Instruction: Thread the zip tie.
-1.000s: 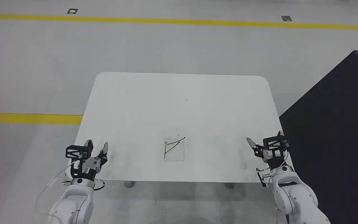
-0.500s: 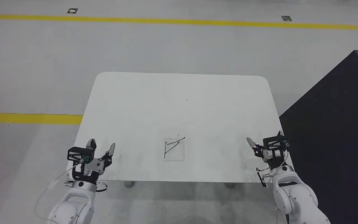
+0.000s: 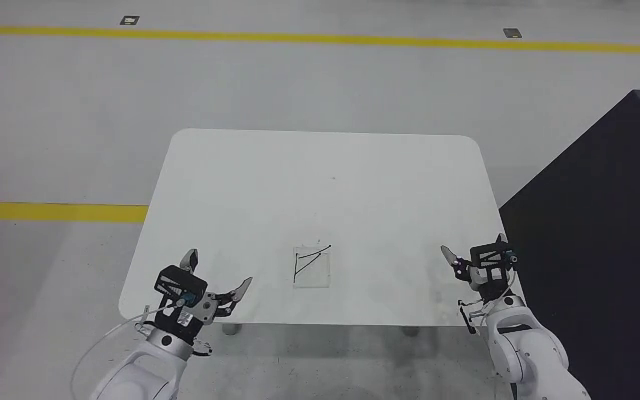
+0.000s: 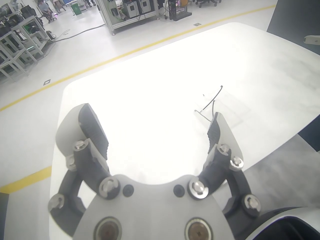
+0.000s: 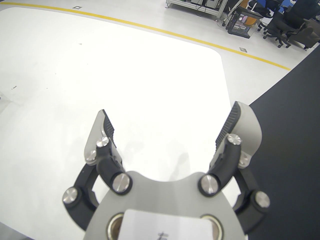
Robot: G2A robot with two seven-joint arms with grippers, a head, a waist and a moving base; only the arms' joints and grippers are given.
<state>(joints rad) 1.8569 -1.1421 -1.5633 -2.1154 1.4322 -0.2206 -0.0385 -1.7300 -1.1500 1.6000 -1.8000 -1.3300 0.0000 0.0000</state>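
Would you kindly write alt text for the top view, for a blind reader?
A thin black zip tie lies on a clear sheet near the front edge of a white table. The open left hand and open right hand sit at its near corners, both empty.

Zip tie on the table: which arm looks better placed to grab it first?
Probably left. The left gripper, open, sits nearer the zip tie and points toward it; the right gripper, also open, is farther off at the table edge.

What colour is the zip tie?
Black. The thin zip tie shows best in the left wrist view.
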